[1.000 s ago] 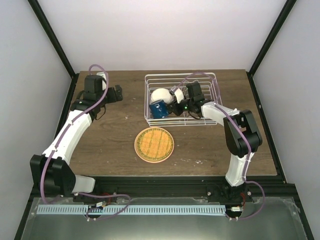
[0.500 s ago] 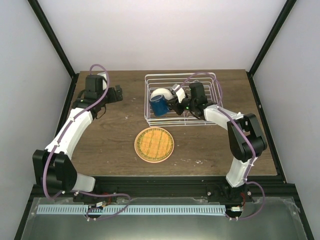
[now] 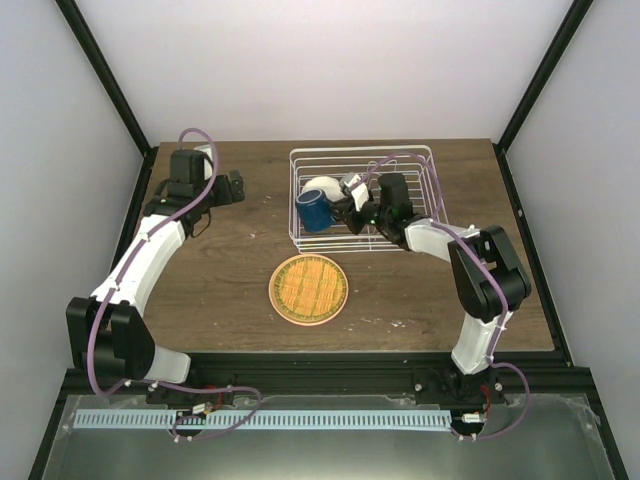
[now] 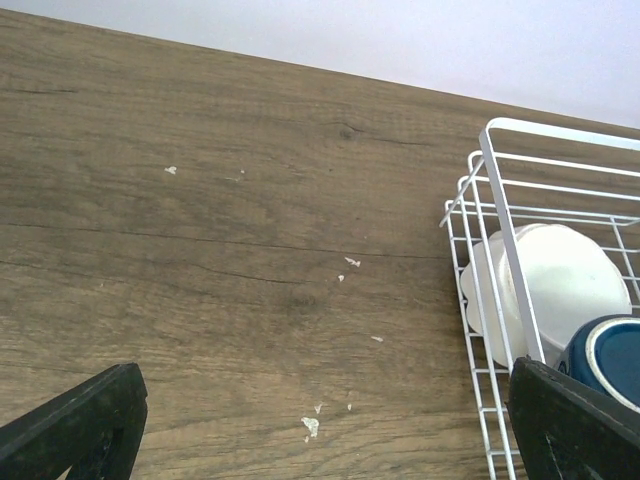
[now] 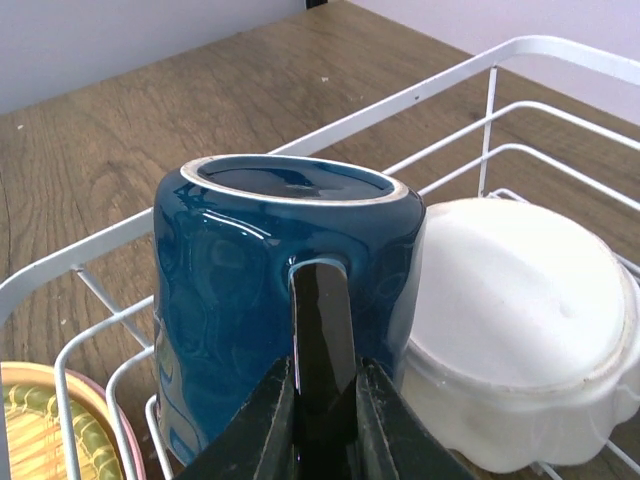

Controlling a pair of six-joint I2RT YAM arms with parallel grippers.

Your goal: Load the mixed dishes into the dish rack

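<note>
My right gripper (image 3: 345, 212) is shut on the handle of the dark blue mug (image 3: 314, 210), holding it inside the white wire dish rack (image 3: 432, 170) at its left end. In the right wrist view my gripper (image 5: 323, 375) pinches the handle, and the mug (image 5: 240, 300) touches the white scalloped bowl (image 5: 520, 320), which lies in the rack (image 5: 520, 45). The bowl (image 3: 326, 186) is just behind the mug. The orange plate (image 3: 308, 289) lies on the table in front of the rack, with a pink rim showing under it. My left gripper (image 3: 237, 187) is open and empty, left of the rack (image 4: 500, 200).
The left wrist view shows bare wood with small white specks (image 4: 311, 426), and the bowl (image 4: 560, 285) and mug (image 4: 610, 360) through the rack's wires. Black frame posts (image 3: 105, 85) stand at the table's back corners. White walls close in the table.
My right gripper has moved the mug a little to the left and back inside the rack and turned it a little. The left arm has hardly moved.
</note>
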